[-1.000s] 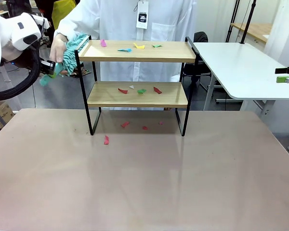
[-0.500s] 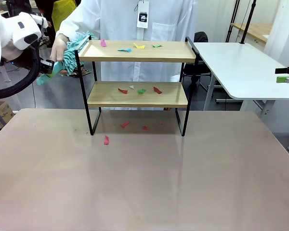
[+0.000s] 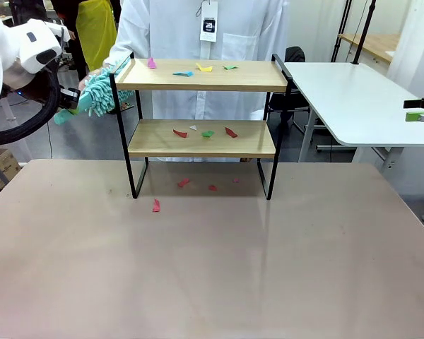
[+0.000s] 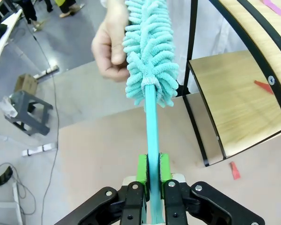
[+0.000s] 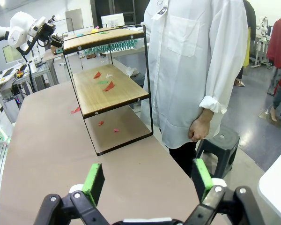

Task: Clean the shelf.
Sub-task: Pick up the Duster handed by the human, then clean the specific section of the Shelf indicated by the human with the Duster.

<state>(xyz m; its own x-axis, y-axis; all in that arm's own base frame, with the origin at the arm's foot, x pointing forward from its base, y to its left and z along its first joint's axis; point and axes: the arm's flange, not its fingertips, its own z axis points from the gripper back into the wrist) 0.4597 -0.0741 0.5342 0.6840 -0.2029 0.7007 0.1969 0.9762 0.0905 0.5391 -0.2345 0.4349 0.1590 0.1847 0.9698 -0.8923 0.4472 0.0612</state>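
The shelf [image 3: 251,75] stands at the far middle of the table, with coloured paper scraps [image 3: 184,73] on its top board, on its lower board [image 4: 234,103] and on the table under it [image 3: 183,183]. My left gripper [image 3: 69,99] is shut on the thin teal handle of a fluffy teal duster [image 3: 100,92], just left of the shelf's top board. In the left wrist view the green pads [image 4: 141,169] clamp the handle, and a person's hand [image 4: 108,44] holds the duster head [image 4: 150,51]. My right gripper [image 5: 147,180] is open at the far right [image 3: 420,111], well away from the shelf [image 5: 112,96].
A person in a white coat [image 3: 198,28] stands right behind the shelf. A white side table [image 3: 353,99] is at the right. The tan table [image 3: 212,268] has wide free room in front of the shelf. Dark stools [image 5: 218,140] stand on the floor beyond its far edge.
The duster head has dropped a little from the top board's left rail. The person's arm has drawn back towards the body. My left gripper has stayed shut on the handle.
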